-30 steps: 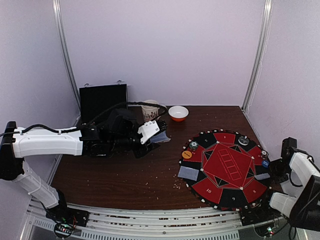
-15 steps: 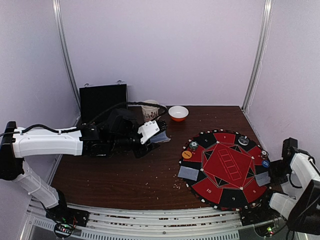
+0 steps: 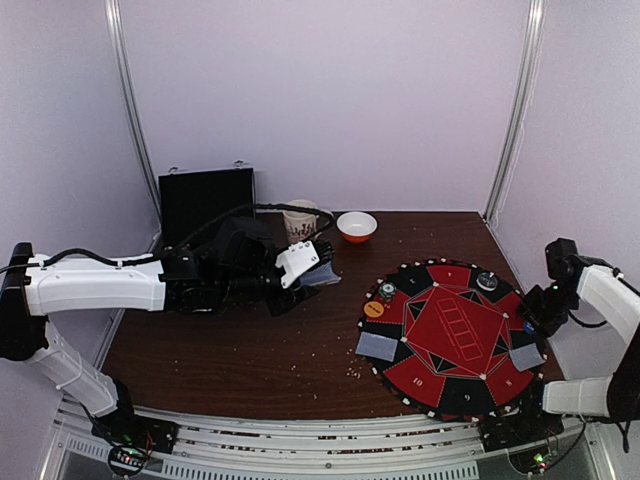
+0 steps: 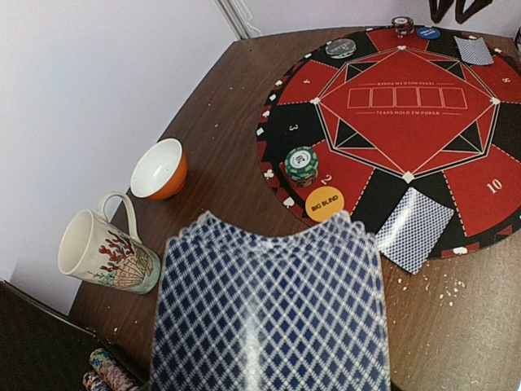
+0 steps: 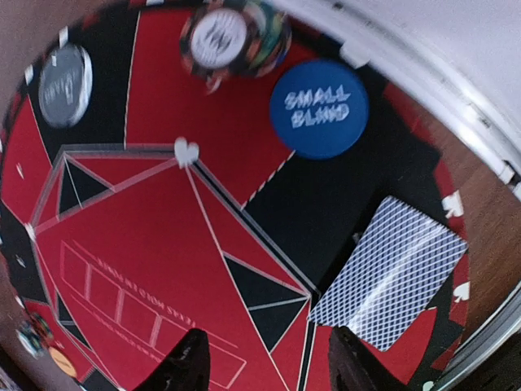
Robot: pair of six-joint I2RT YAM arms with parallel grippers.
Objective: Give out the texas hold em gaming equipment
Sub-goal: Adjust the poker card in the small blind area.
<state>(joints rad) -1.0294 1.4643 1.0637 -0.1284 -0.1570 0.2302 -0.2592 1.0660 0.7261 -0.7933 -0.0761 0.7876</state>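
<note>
Nearest the arm bases, the right gripper [image 5: 269,362] is released. Its fingers stand apart over the round red-and-black mat [image 3: 455,330], with nothing between them. A face-down card [image 5: 389,273] lies on the mat just ahead of this gripper, off to one side. Beyond that card is a blue disc [image 5: 319,107] marked SMALL BLIND, and past it a chip stack [image 5: 234,37]. Whether those two touch cannot be told. A dark disc [image 5: 65,73] sits well apart from them at the mat's rim.

The left gripper [image 3: 318,265] is clenched on a deck of cards [image 4: 269,309], held above the brown tabletop [image 3: 250,340] well clear of the mat. In the wrist view the deck hides the fingers.

Ahead of the deck, at the mat's closer rim, lies an orange disc [image 4: 324,204] marked BIG BLIND. A green-and-white stack [image 4: 301,164] stands just behind it. A second card [image 4: 415,228] lies face down on the mat beside the orange disc.

Off the mat, to the other side of the left gripper, a patterned mug [image 4: 106,252] stands upright, with an orange-and-white bowl [image 4: 159,169] beyond it.

Farthest back, behind the left arm, a black case [image 3: 207,203] stands open. Loose chips [image 4: 106,376] show at its edge.
</note>
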